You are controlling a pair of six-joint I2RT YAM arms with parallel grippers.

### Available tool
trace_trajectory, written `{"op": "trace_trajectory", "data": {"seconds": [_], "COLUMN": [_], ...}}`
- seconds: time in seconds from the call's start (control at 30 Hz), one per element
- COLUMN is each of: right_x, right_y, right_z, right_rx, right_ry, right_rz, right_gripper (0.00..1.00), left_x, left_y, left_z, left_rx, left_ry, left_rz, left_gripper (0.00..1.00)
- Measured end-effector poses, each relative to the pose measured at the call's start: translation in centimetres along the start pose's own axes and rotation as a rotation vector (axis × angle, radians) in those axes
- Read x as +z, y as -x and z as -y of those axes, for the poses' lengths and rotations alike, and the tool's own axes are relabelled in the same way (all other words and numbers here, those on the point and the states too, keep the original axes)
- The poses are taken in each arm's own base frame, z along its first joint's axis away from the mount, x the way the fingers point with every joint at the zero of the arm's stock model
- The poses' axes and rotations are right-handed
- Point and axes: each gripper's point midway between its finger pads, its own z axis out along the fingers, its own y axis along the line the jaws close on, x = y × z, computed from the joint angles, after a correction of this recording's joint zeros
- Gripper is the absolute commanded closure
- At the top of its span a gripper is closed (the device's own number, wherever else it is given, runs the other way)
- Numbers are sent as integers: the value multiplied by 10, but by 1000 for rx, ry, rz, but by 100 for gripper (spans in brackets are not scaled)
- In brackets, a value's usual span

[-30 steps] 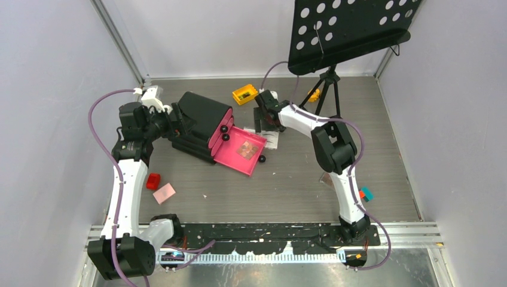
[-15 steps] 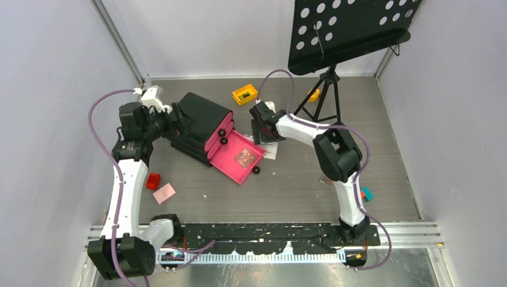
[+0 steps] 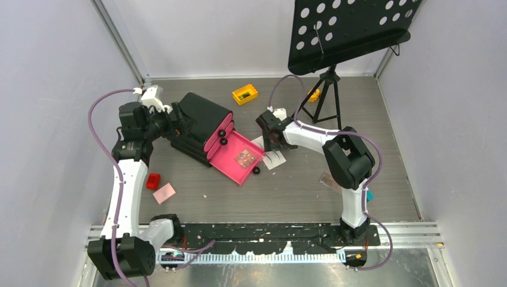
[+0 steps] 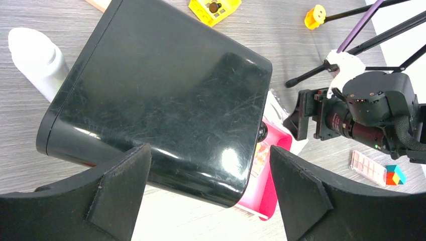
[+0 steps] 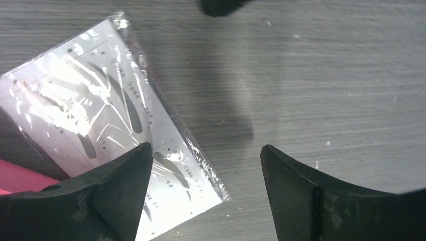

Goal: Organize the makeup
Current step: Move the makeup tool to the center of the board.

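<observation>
Your eyebrow card lies on the table just right of the open pink drawer, under the right gripper, which is spread wide and empty. One brown palette looks stowed. The red block, yellow box and bottle lie loose, so most remains. The left gripper stands open at the chest.

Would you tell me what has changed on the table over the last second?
The right gripper, jaws open, moved from the far side toward the near edge and now hangs over the edge of the white eyebrow card. The pink drawer shifted slightly nearer. Nothing was grasped or released. The left gripper stayed open around the black chest.
</observation>
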Motion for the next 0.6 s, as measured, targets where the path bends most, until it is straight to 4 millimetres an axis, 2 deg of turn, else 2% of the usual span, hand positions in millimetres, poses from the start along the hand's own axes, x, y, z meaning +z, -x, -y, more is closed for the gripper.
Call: {"op": "trace_trajectory", "data": {"seconds": [0.13, 0.43, 0.6], "right_x": [-3, -20, -30], "right_y": [-10, -50, -60], "right_z": [19, 83, 95], "right_rx": [19, 18, 6], "right_ry": [-40, -180, -201], "right_rz": [-18, -112, -133], "right_gripper": [16, 16, 13], "left_x": [0, 1, 1], "left_y": [0, 0, 1], "left_z": [0, 0, 1], "left_rx": [0, 0, 1], "left_ry": [0, -4, -5], "left_rz": [0, 0, 1], "left_gripper": [10, 10, 10]}}
